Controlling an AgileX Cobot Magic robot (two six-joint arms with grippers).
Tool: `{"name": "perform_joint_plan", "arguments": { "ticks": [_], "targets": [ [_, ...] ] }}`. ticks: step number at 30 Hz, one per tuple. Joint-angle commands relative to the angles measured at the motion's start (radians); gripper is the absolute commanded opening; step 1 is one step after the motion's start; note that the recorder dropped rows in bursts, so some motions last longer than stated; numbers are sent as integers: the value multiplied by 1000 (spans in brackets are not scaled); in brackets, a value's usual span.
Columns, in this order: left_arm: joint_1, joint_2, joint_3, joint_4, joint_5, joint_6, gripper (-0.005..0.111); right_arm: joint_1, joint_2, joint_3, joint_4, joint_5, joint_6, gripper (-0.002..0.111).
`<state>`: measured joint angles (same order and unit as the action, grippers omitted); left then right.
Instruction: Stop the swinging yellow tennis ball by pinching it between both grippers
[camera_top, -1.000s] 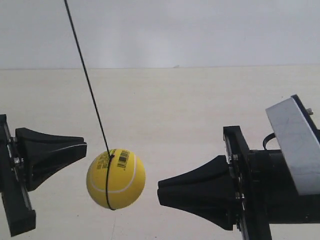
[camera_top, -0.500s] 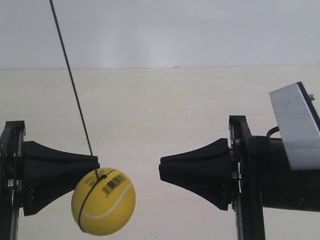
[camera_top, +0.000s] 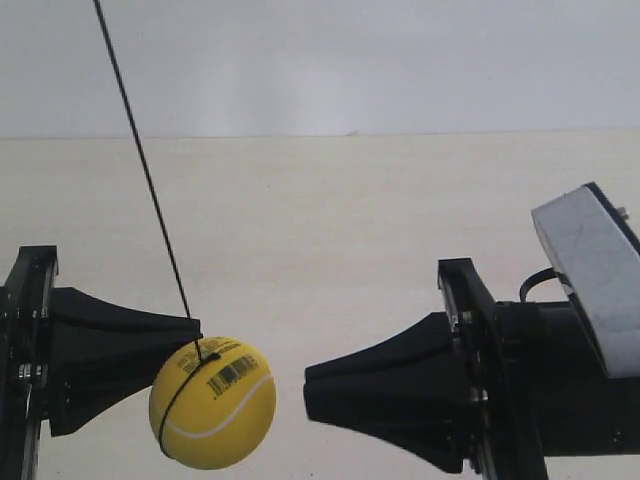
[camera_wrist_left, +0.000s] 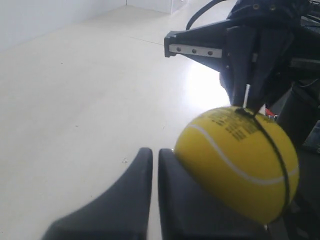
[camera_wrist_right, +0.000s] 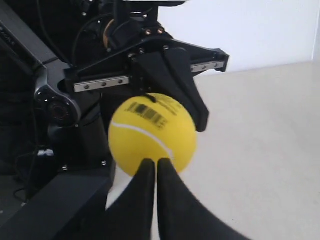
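Tennis ball (camera_top: 212, 403) low left, touching left gripper (camera_top: 185, 335) (jaws pressed together); right gripper (camera_top: 312, 395), likewise closed, stands apart.

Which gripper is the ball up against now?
The left gripper: the tennis ball sits against its tip, while a gap separates it from the right gripper, the one carrying the silver plate.
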<state>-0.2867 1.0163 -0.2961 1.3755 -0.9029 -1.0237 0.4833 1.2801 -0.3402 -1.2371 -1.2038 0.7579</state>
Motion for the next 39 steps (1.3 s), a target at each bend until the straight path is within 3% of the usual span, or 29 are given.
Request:
{"name": "perform_joint_plan", "arguments": {
  "ticks": [1, 5, 19, 24, 29, 34, 39],
  "targets": [
    [-2, 2, 6, 6, -13, 7, 5, 128, -1, -49, 25, 107, 1, 0],
    [-2, 2, 6, 6, -13, 7, 5, 215, -1, -81, 32, 207, 3, 0],
    [-2, 2, 6, 9, 1, 7, 5, 223, -1, -83, 52, 318, -8, 0],
    [-2, -7, 6, 47, 84, -40, 5, 223, -1, -83, 42, 332, -5, 0],
    [-2, -106, 24, 58, 291, -169, 5, 223, -1, -83, 53, 380, -5, 0],
    [-2, -223, 61, 185, 184, -302, 5, 223, -1, -83, 64, 382, -15, 0],
    [-2, -311, 102, 100, 196, -226, 5, 223, -1, -83, 120, 382, -67, 0]
  ]
}}
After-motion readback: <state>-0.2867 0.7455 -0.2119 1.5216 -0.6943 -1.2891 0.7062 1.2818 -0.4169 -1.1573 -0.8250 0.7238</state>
